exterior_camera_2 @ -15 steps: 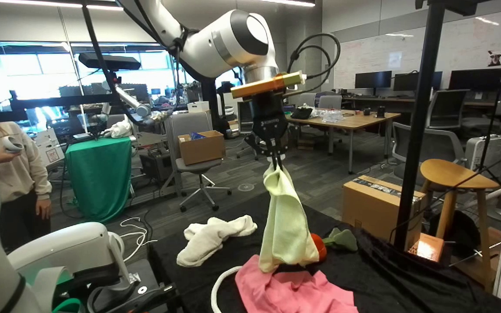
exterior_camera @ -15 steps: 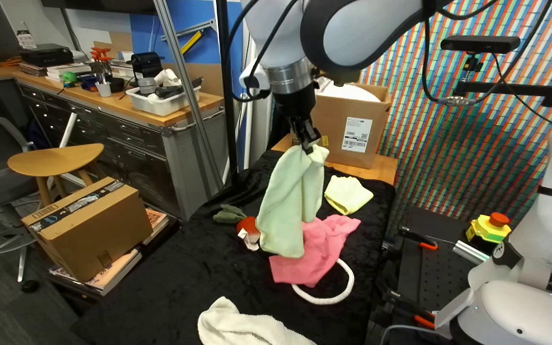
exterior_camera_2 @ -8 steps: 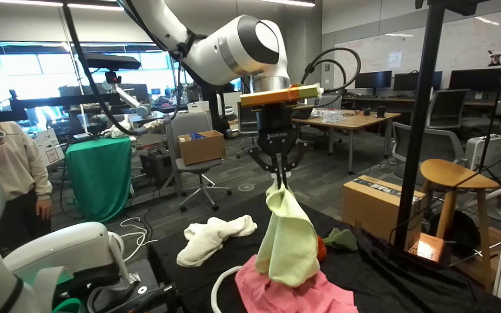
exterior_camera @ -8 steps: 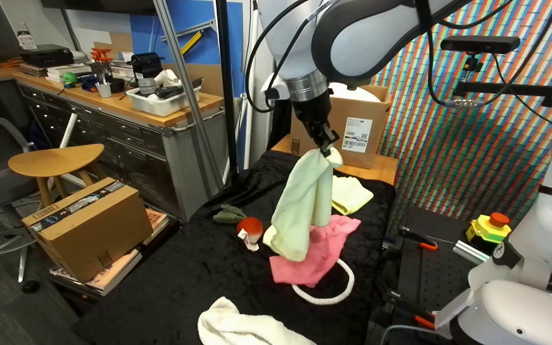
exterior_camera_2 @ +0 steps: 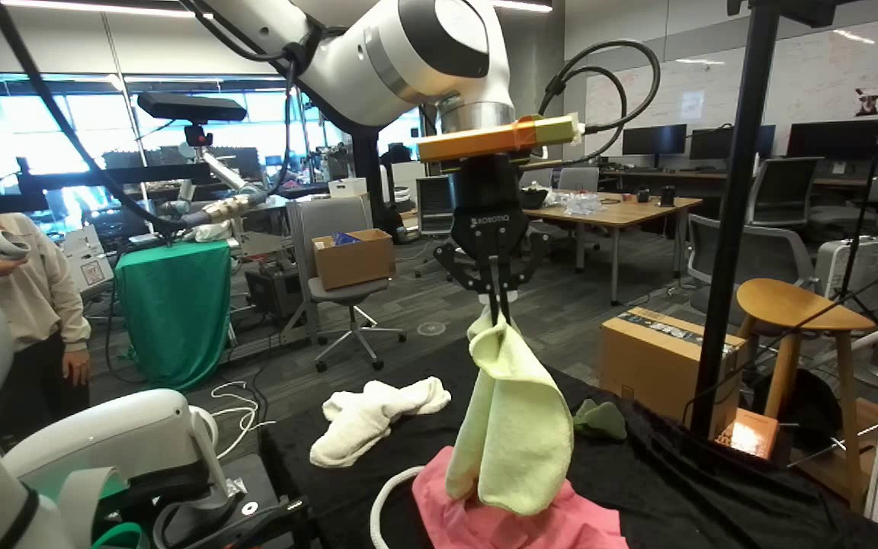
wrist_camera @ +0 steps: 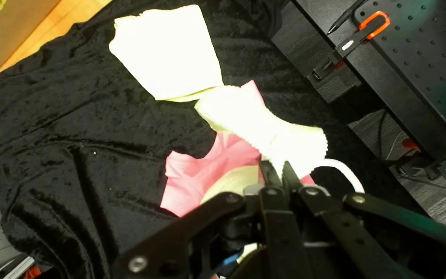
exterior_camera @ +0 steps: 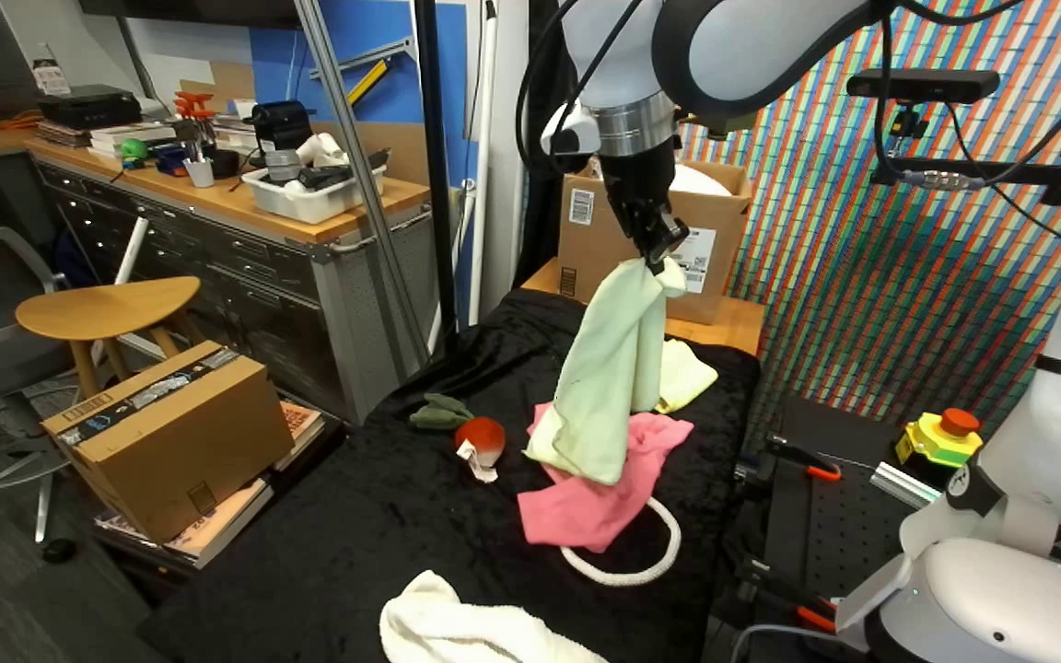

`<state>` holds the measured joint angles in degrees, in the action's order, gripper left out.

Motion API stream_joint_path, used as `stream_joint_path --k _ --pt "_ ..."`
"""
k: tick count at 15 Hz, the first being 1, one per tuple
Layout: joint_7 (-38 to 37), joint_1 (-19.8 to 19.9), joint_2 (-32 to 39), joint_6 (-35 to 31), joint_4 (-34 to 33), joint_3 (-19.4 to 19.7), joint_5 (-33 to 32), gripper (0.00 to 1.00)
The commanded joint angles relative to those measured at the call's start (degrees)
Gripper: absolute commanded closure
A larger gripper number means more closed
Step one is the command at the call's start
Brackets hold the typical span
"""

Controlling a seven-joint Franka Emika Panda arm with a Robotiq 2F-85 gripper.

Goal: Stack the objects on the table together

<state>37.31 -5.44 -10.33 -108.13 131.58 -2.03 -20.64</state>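
My gripper (exterior_camera_2: 500,311) is shut on a yellow-green cloth (exterior_camera: 609,378), which hangs down from the fingertips in loose folds. Its lower end hangs over the pink cloth (exterior_camera: 577,516); whether they touch I cannot tell. A white rope loop (exterior_camera: 627,578) sticks out from under the pink cloth on the black-draped table (exterior_camera: 355,534). The folded pale yellow cloth (wrist_camera: 168,50) lies toward the back, partly covered in an exterior view. Nearer the front is a crumpled white cloth (exterior_camera_2: 374,419). A red item (exterior_camera: 483,437) with a white tag lies beside a grey-green piece (exterior_camera: 439,412).
A cardboard box (exterior_camera: 604,239) stands behind the table on a wooden surface. Another box (exterior_camera: 171,433), a stool (exterior_camera: 107,308) and an upright black post (exterior_camera_2: 736,221) are off to one side. A black perforated plate (exterior_camera: 834,525) with clamps borders the table near the robot base.
The gripper and hanging cloth have shifted away from the red item, toward the pale yellow cloth. In an exterior view the red item is now fully visible. The grip stays shut.
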Motion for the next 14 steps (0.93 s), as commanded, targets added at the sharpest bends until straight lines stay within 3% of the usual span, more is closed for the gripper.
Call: stream_joint_path --k 1,13,14 --pt "0.58 -0.70 0.04 0.07 0.53 -0.87 0.09 0.96" --pt "-4.83 -1.77 12.86 -4.45 -3.10 -4.37 -1.22 0.97" --pt "-4.99 -1.61 13.35 -4.32 -3.31 -4.26 -1.03 0.79"
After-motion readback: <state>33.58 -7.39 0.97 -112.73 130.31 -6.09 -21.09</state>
